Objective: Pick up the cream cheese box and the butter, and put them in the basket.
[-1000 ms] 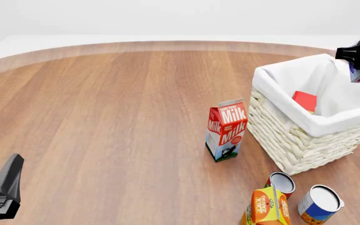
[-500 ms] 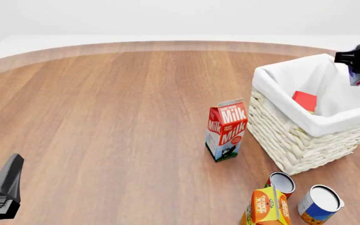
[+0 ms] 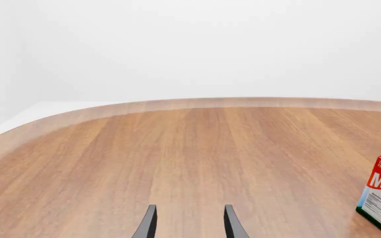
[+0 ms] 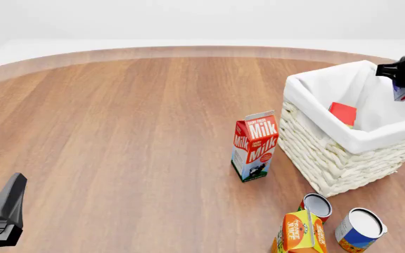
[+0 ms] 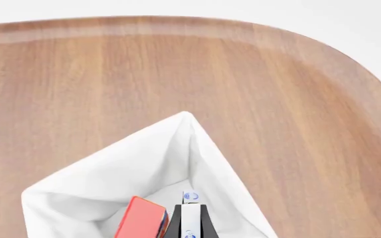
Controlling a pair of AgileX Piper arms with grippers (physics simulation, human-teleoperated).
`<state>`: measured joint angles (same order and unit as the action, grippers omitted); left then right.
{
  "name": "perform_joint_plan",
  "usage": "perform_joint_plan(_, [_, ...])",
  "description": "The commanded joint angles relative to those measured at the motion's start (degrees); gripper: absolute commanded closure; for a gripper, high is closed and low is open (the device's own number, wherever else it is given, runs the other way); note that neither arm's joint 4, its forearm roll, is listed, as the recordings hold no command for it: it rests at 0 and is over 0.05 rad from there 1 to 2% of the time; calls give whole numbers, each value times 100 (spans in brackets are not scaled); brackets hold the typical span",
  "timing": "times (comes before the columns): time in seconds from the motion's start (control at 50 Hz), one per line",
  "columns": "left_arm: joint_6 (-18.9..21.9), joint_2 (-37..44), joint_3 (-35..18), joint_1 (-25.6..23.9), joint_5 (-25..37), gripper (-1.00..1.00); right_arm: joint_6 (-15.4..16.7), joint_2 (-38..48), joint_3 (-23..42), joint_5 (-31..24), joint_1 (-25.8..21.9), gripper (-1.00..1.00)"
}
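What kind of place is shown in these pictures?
Probably a simulated tabletop test scene, not a real kitchen: a bare wooden table, blank white surroundings, and groceries such as a milk carton beside a wicker basket.

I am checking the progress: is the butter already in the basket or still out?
In. The butter lies inside the basket, against the white lining; the right wrist view also shows it there.

Right end effector (image 4: 404,93) with cream cheese box (image 4: 404,93) drifted slightly down over basket (image 4: 343,158).
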<state>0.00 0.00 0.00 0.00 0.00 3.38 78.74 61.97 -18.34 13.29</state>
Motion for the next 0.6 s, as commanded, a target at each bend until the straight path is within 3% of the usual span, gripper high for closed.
perform_joint_plan(0.02, [0,0,0,0,0,-100,-33,65,-3,101,34,100])
perform_joint_plan(0.18, [0,0,0,0,0,-100,-30,96,33,95,31,100])
perform_joint_plan(0.2, [0,0,0,0,0,-100,-3,18,3,107,-36,-100])
perform_joint_plan(0.6, [0,0,0,0,0,-100,61,-526,85,-316,-528,-100])
